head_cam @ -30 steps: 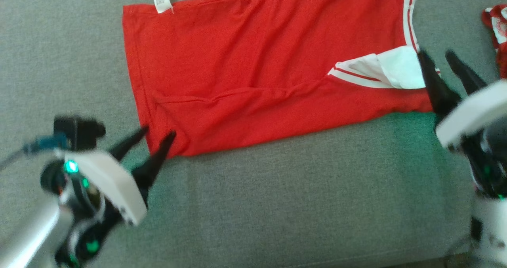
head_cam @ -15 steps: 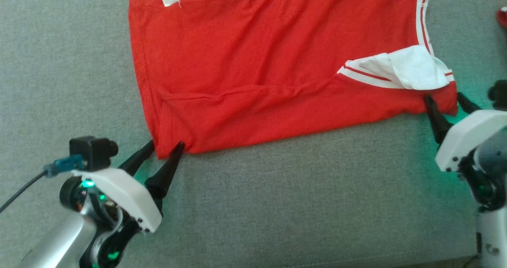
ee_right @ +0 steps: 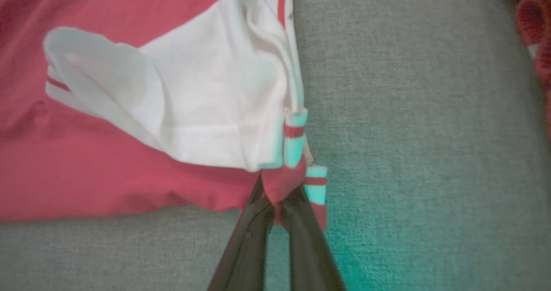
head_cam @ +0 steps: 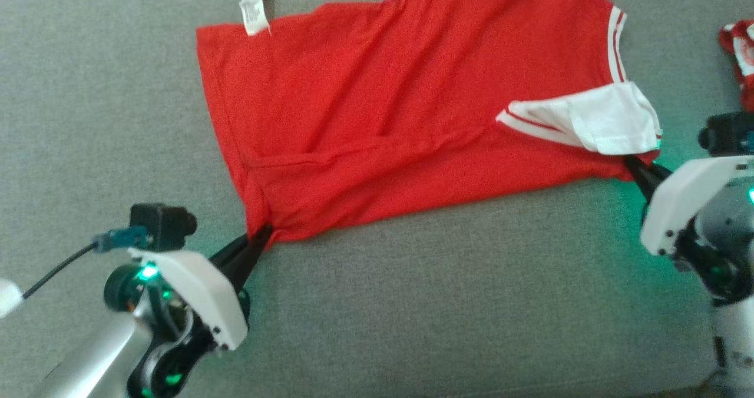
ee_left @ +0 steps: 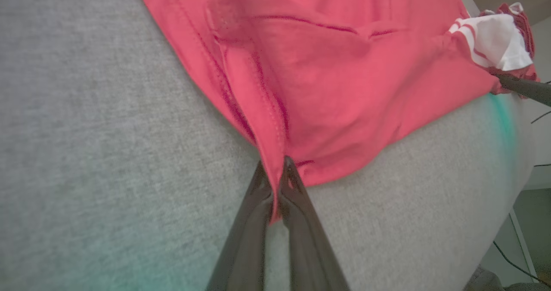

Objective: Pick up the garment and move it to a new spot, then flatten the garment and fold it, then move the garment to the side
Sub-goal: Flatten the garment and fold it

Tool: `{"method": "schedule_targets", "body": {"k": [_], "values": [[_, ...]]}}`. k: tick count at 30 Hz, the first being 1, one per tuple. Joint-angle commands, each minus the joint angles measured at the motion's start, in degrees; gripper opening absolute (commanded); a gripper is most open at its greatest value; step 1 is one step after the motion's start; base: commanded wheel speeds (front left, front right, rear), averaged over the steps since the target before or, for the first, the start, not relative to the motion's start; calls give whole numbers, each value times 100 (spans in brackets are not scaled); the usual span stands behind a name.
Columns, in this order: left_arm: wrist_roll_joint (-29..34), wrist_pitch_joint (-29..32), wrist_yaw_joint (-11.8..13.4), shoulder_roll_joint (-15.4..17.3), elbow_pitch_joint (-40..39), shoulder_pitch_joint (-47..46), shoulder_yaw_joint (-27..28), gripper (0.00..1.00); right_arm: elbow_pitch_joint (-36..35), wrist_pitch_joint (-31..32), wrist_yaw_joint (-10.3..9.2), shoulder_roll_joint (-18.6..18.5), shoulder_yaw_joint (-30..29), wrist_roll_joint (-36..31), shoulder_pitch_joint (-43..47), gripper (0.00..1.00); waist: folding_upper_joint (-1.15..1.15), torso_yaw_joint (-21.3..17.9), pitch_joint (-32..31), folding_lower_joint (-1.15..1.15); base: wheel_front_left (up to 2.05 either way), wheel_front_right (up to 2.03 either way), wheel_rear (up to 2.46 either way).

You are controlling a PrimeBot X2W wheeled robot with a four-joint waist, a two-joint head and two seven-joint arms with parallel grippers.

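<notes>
One other red-and-white cloth (head_cam: 741, 62) on grey cushion (head_cam: 412, 304), near the garment (head_cam: 383, 121)

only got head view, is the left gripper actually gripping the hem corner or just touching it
Observer: Gripping. In the left wrist view the left gripper is shut with the hem corner of the garment pinched between its fingers.
Operator: and the right one, its tips are hidden under the cloth for me
Observer: In the right wrist view the right gripper is shut on a red corner just below the white sleeve.
Operator: did it catch the sleeve too
Observer: It looks not. Red cloth sits between the fingers, and a fold of striped trim lies beside them, outside the grip.
</notes>
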Motion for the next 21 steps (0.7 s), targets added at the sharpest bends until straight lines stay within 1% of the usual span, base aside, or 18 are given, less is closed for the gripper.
{"method": "schedule_targets", "body": {"k": [1, 4, 7, 10, 12, 13, 14, 16, 17, 19, 20, 21], "values": [[-63, 31, -24, 290, -192, 87, 208, 0, -272, 148, -4, -252, 80, 172, 127, 0, 0, 24, -115, 0, 0, 0, 0], [-176, 80, -19, 628, -572, 395, 319, 0, -684, 589, -4, -659, 6, 578, 490, 0, 0, 54, -217, 0, 0, 0, 0], [-307, 147, 11, 977, -1018, 886, 348, 0, -1123, 1106, -4, -1069, -33, 944, 1065, 0, 0, 52, -242, 0, 0, 0, 0], [-401, 75, 151, 1155, -1372, 1398, 366, 0, -1458, 1385, -4, -1232, -69, 1157, 1568, 0, 0, 33, -226, 0, 0, 0, 0], [-422, -39, 273, 1139, -1460, 1628, 380, 0, -1581, 1399, -4, -1231, -80, 1176, 1764, 100, 0, 39, -208, 0, 0, 0, 0], [-421, -93, 328, 1109, -1480, 1703, 380, 47, -1622, 1379, -4, -1214, -81, 1158, 1831, 100, 0, 44, -202, 0, 0, 0, 0], [-382, -155, 370, 1082, -1489, 1750, 373, 100, -1665, 1353, -4, -1205, -65, 1140, 1883, 100, 0, 50, -201, 0, 0, 0, 0], [-306, -227, 418, 1053, -1502, 1806, 344, 100, -1791, 1310, -4, -1194, -56, 1170, 1937, 100, 0, 64, -204, 0, 0, 0, 0], [-268, -265, 450, 1058, -1522, 1814, 358, 100, -1914, 1294, -4, -1268, -42, 1162, 1940, 100, 0, 78, -198, 0, 0, 0, 0], [-188, -301, 509, 1155, -1591, 1769, 450, 100, -2238, 1220, -4, -1448, -81, 1176, 1815, 100, 0, 87, -139, 0, 0, 0, 0], [-188, -301, 509, 1155, -1591, 1769, 450, 100, -2238, 1220, -4, -1448, -81, 1176, 1815, 100, 0, 87, -139, 0, 0, 0, 0], [-130, -316, 547, 1232, -1613, 1693, 535, 100, -2377, 1161, -4, -1473, -183, 1193, 1665, 100, 0, 92, -105, 0, 0, 0, 0]]}}
